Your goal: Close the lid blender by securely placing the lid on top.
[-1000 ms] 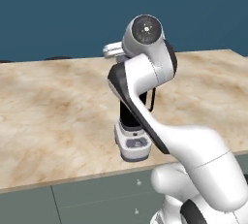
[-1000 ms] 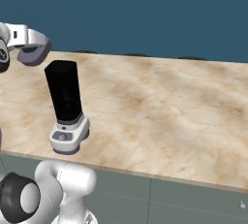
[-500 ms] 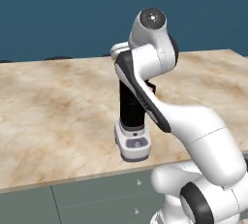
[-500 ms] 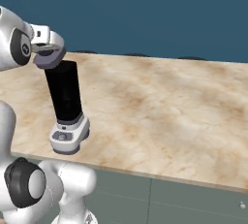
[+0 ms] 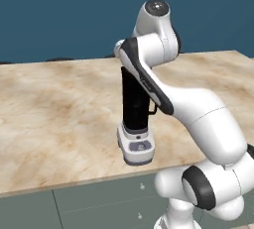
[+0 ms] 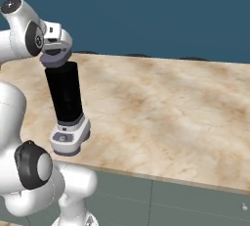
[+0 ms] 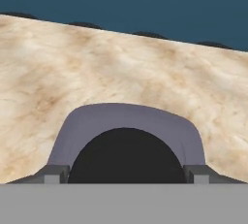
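You see the tall black tapered blender jar [image 6: 64, 93] on its light grey-white base with a round dial panel, standing near the front edge of the beige marbled counter [image 6: 171, 107], left of centre in the right base view. The small flat grey lid [image 6: 53, 59] sits just over the jar's top, tilted; you cannot tell whether it touches. In the hand view its dark round knob [image 7: 127, 157] lies between the two finger tips, so the gripper [image 7: 127, 173] is clamped on the lid. In the left base view the arm hides the jar's top.
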